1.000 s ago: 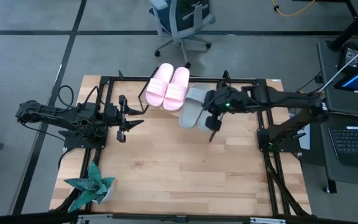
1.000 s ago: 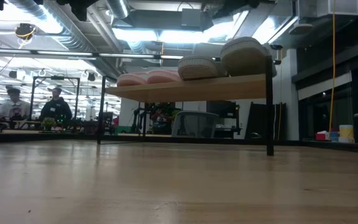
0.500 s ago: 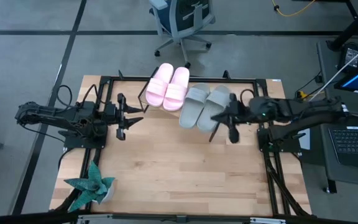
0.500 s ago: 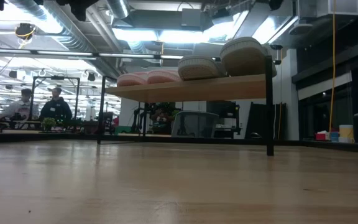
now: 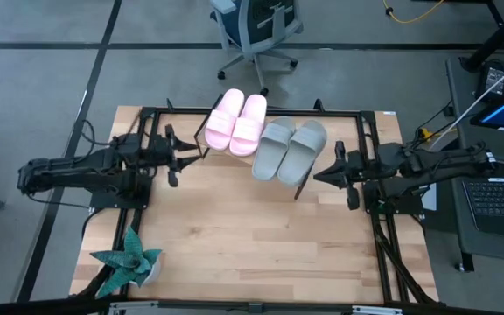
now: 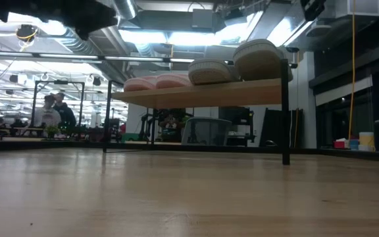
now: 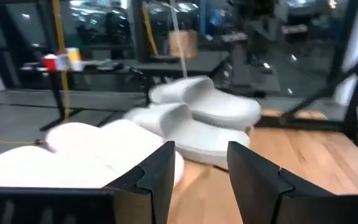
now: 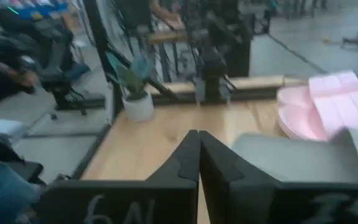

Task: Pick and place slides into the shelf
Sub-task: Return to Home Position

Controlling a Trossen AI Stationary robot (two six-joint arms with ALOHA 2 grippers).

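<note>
The wooden bench (image 5: pixel 234 236) fills the middle of the high view, with a black frame round its edges. Along its far side stands the shelf (image 6: pixel 202 95), a slanted light wood board on thin black legs, raised above the bench top in the low view.

The left arm lies across the bench's left edge. Its pincer (image 7: pixel 199 149) points right toward the shelf, fingers spread apart and grasping nothing. The right arm lies across the right edge. Its pincer (image 8: pixel 197 143) points left, clenched with the two fingers pressed together and nothing between them. It sits near the right end of the shelf, apart from the slides.

All four slides rest on the shelf in a row. The pale pink pair (image 5: pixel 237 122) is on the left, side by side. The grey-green pair (image 5: pixel 289 150) is just to its right.

A small potted plant (image 5: pixel 129 262) stands at the near left corner of the bench. An office chair (image 5: pixel 256 26) is on the floor beyond the far edge.
</note>
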